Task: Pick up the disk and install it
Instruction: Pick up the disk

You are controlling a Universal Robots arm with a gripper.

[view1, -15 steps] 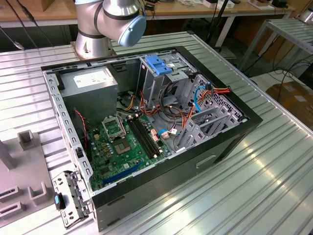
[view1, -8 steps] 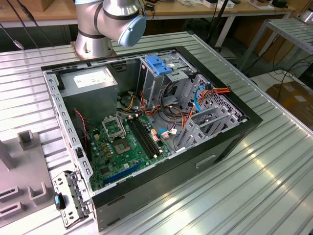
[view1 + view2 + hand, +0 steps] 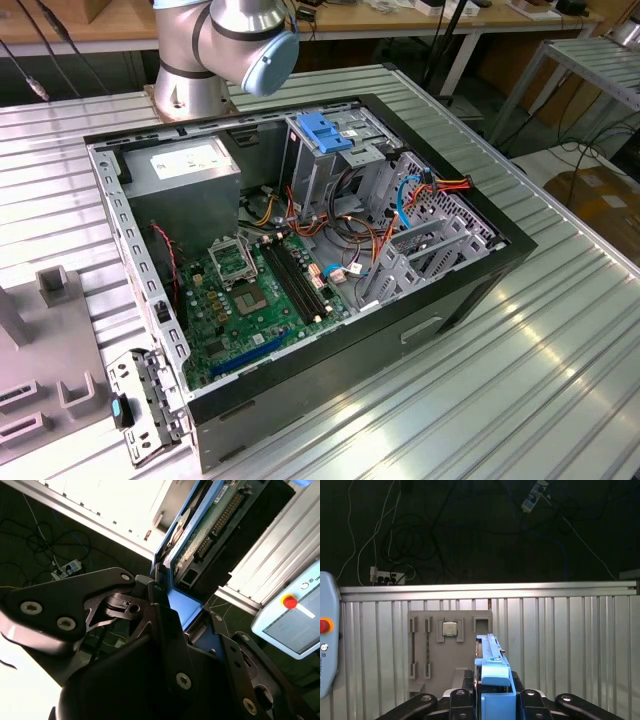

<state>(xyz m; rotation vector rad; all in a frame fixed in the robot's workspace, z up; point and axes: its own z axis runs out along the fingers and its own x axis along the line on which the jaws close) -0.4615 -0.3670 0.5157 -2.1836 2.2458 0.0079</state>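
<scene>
The jaws are closed on the disk (image 3: 492,677), one on each broad side, so the drive stands on edge between them and reaches out past their tips. In the first wrist view one bright blue rail of the disk faces the camera. In the second wrist view the disk's green circuit board and its row of connector pins show, and a blue rail runs along its edge down into the grasp. The disk hangs in the air, touching nothing but the jaws.

Beyond it in the first wrist view lies the ribbed aluminium tabletop (image 3: 560,645), with a grey fixture plate (image 3: 422,650) that holds a processor chip (image 3: 450,628) in one pocket. A teach pendant (image 3: 327,640) with a red button sits beside the tabletop, and a power strip (image 3: 387,576) lies on the dark floor further off.

In the exterior view an open computer case (image 3: 480,260) lies on its side on the tabletop. Its green motherboard (image 3: 250,295) faces up, and a power supply (image 3: 190,165) sits at the far left. A metal drive cage (image 3: 330,165) with a blue latch (image 3: 322,133) stands at the far side. The robot arm (image 3: 230,40) rises just behind the case.
</scene>
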